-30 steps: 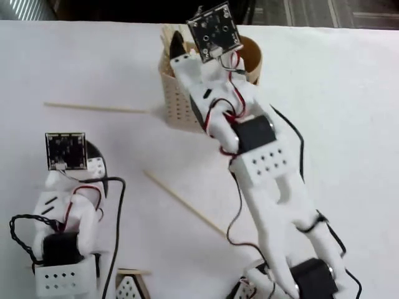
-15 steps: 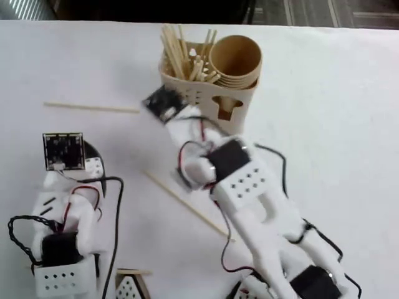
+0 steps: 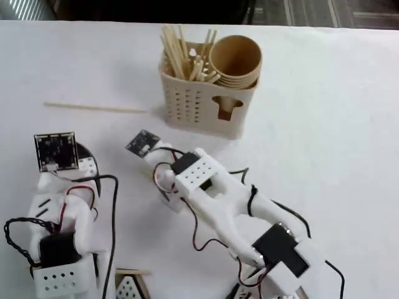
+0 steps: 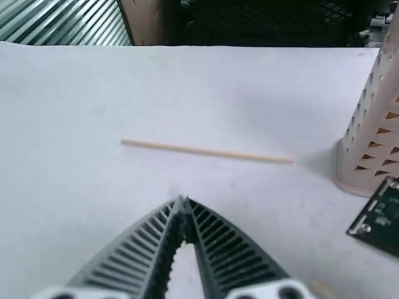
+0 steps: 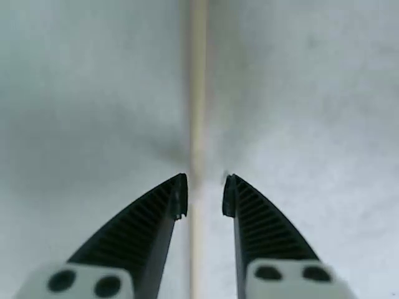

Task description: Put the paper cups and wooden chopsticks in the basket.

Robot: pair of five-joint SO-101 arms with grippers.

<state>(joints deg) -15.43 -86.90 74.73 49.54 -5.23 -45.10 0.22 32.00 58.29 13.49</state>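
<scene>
Right pincer, released, stands astride the chopstick lying flat on the bench; it should sink low and close squarely, so the chopstick does not roll away.

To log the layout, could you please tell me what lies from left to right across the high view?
Loose wooden chopstick → chopsticks standing in the basket → stacked paper cups.
</scene>
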